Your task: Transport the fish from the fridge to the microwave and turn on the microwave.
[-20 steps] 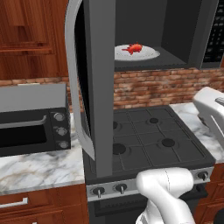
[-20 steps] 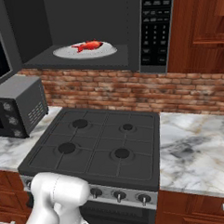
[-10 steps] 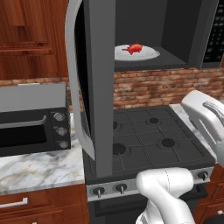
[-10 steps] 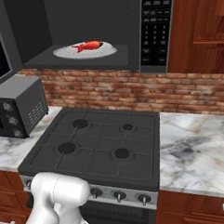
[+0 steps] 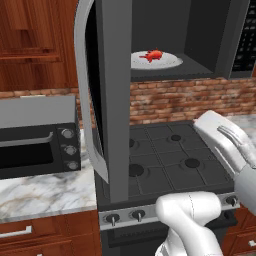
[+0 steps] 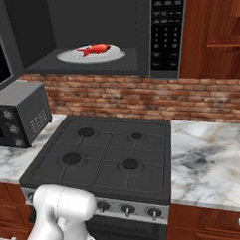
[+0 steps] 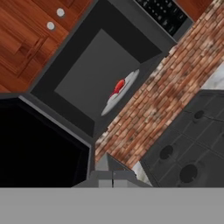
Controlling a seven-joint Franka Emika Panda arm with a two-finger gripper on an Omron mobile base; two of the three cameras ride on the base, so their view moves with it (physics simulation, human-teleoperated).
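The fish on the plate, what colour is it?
Bright red-orange. The fish lies on the white plate inside the microwave, clearest in the right base view.

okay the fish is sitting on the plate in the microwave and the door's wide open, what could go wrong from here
1. The microwave door stands wide open, jutting over the stove. The arm must swing it shut without clipping its edge.
2. The fish lies loose on the white plate; a hard slam might shift it.
3. The button panel is small, so a press could miss.
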